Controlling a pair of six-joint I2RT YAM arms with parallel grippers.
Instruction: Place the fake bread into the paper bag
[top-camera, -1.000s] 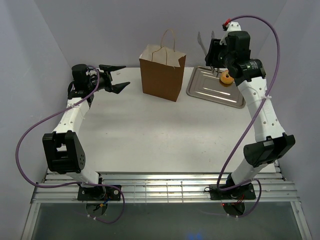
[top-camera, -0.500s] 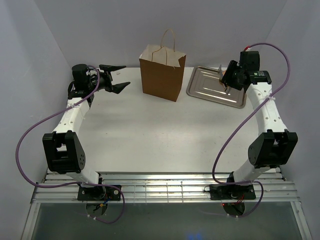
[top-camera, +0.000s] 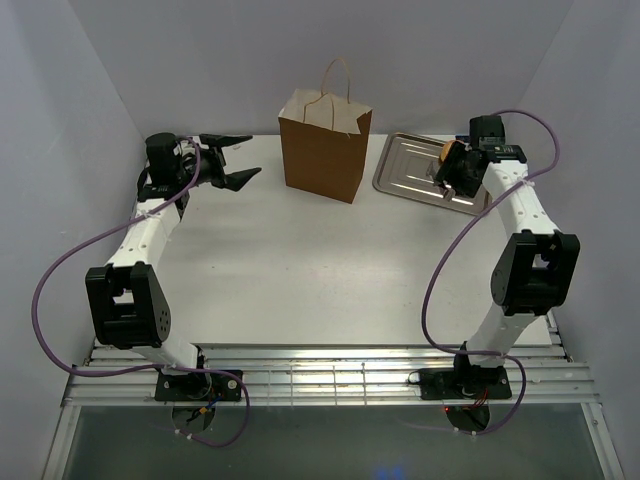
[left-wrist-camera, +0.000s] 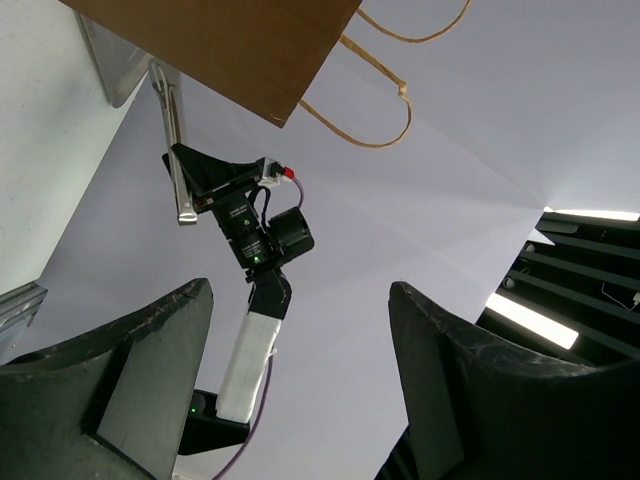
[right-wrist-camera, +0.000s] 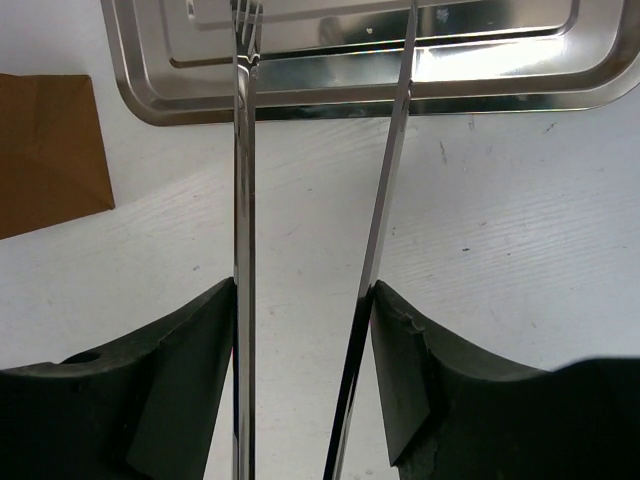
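Nearest, bare white table (top-camera: 330, 280) beyond the arm bases. Farther out on the left, left gripper (top-camera: 235, 160) pointing right toward the bag (top-camera: 325, 150), with jaws spread wide and nothing between them; in its wrist view, two dark fingers (left-wrist-camera: 150, 370) well apart around empty space. On the right, right gripper (right-wrist-camera: 305, 295) clamped on tongs (right-wrist-camera: 243, 180), one black finger pressed against the outside of each metal blade. Both blades stretched forward across the table, slightly diverging, with tips over the tray (right-wrist-camera: 320, 100) just past its near rim. Flat silver tray at the far right, just beside the bag. Of the bread, only an orange donut (top-camera: 449, 152) in sight, at the right part of the tray, right against the right gripper and partly hidden by it. Impossible to tell whether pinched by the tongs or lying on the tray. At the far middle, brown bag upright on the table, one loop handle standing above its rim, inside partly visible from above.
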